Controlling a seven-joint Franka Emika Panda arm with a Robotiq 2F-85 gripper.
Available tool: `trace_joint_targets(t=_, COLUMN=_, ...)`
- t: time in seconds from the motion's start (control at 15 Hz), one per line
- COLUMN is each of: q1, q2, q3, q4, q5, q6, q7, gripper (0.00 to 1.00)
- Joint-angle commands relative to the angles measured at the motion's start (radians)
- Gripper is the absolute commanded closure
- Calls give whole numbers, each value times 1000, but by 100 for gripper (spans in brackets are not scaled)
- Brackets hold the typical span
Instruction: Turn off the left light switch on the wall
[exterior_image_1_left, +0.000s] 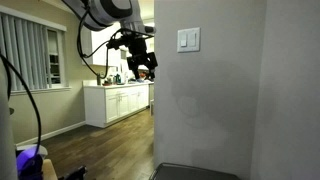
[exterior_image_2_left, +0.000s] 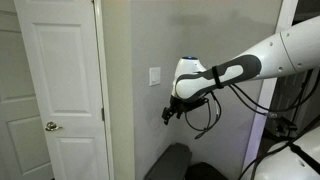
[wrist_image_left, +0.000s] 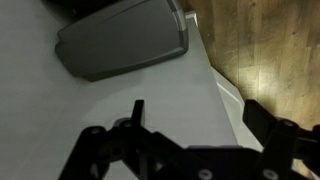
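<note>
On the wall (exterior_image_1_left: 215, 110) — plain, light grey and otherwise bare — a small white switch plate (exterior_image_1_left: 188, 40) carries two tall rockers. The left light switch (exterior_image_1_left: 184, 40) is its left-hand rocker; whether it is tipped up or down is too small to tell. In an exterior view the plate (exterior_image_2_left: 154, 76) sits between a white panelled door (exterior_image_2_left: 60, 80) and the white arm (exterior_image_2_left: 250, 65), which reaches across from the right. The gripper (exterior_image_2_left: 170, 112) hangs lower than the plate and to one side, near the wall but apart from the switch. In the wrist view the gripper (wrist_image_left: 195, 120) shows two dark fingers (wrist_image_left: 136, 112) spread, with pale wall between them and nothing held — a grey rounded slab (wrist_image_left: 125, 40) and wood flooring (wrist_image_left: 270, 50) lie beyond. White kitchen cabinets (exterior_image_1_left: 118, 103) stand in the background.
</note>
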Motion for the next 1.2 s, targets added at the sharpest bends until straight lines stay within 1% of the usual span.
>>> trace_joint_targets(t=0.0, q1=5, q2=0, q3=-5, q4=2, q5=-4, q6=-3, q7=3, gripper=0)
trace_joint_targets(t=0.27, q1=5, q2=0, q3=-5, q4=2, q5=-4, q6=-3, q7=3, gripper=0)
trace_joint_targets(t=0.4, q1=0, q2=4, q3=2, q4=30, q5=-23, q6=2, q7=2, gripper=0)
trace_joint_targets(t=0.6, q1=-21, q2=-2, q3=36, q4=86, q5=-87, q6=-2, q7=36, gripper=0)
trace_joint_targets(t=0.73, q1=-24, q2=-3, q3=45, q4=106, q5=-119, q6=28, q7=43, gripper=0)
trace_joint_targets(t=0.8, q1=-25, q2=-1, q3=49, q4=114, q5=-137, q6=42, q7=48, gripper=20)
trace_joint_targets(t=0.93, q1=-39, q2=8, q3=63, q4=129, q5=-178, q6=84, q7=76, gripper=33)
trace_joint_targets(t=1.0, q1=-70, q2=24, q3=82, q4=150, q5=-224, q6=100, q7=118, gripper=40)
trace_joint_targets(t=1.07, q1=-82, q2=35, q3=87, q4=165, q5=-249, q6=112, q7=133, gripper=47)
trace_joint_targets(t=1.13, q1=-104, q2=50, q3=100, q4=185, q5=-286, q6=122, q7=159, gripper=53)
